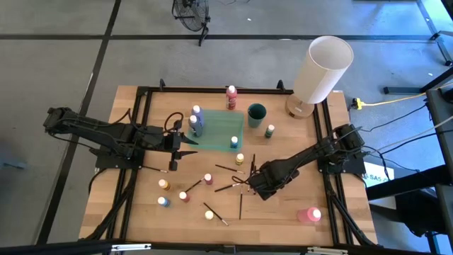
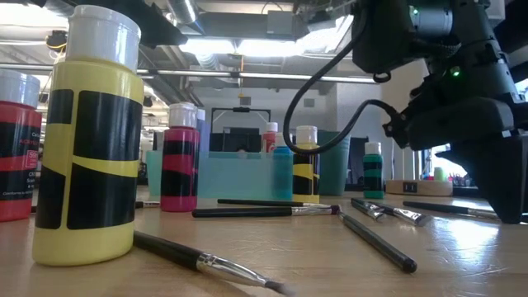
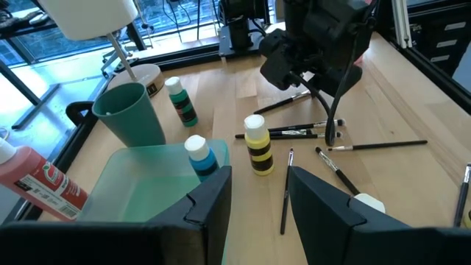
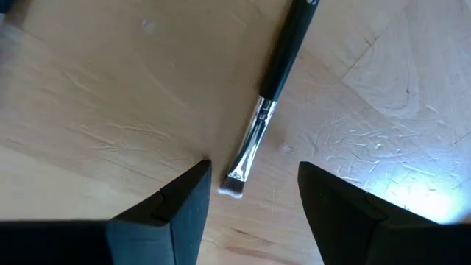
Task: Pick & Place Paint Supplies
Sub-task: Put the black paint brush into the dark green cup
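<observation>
Right now, right gripper point(image 4: 250, 202) low over the wood table point(image 1: 283, 212), fingers apart and empty, straddling the bristle end of a dark-handled brush point(image 4: 268, 96) lying flat. Long axis of that brush running from about 7 o'clock at the bristles to 1 o'clock up the handle in the right wrist view, so roughly crosswise to the finger gap; bristle tip sitting just inside the gap, nearer the finger at 7 o'clock, handle stretching away ahead. Not touching yet, as far as visible. In the high view, right gripper point(image 1: 256, 183) at the right-hand edge of the brush cluster, roughly 5 o'clock from the teal tray point(image 1: 219, 131). Clearly the nearer arm for this brush; likely next a short drop and a close, probably further up the ferrule for a firmer hold. Left gripper point(image 1: 185, 142) waiting at the tray's 9 o'clock edge, fingers apart, nothing held. Teal cup point(image 1: 256, 113) and paint bottles scattered around, yellow bottle point(image 3: 257, 145) near the tray's corner.
</observation>
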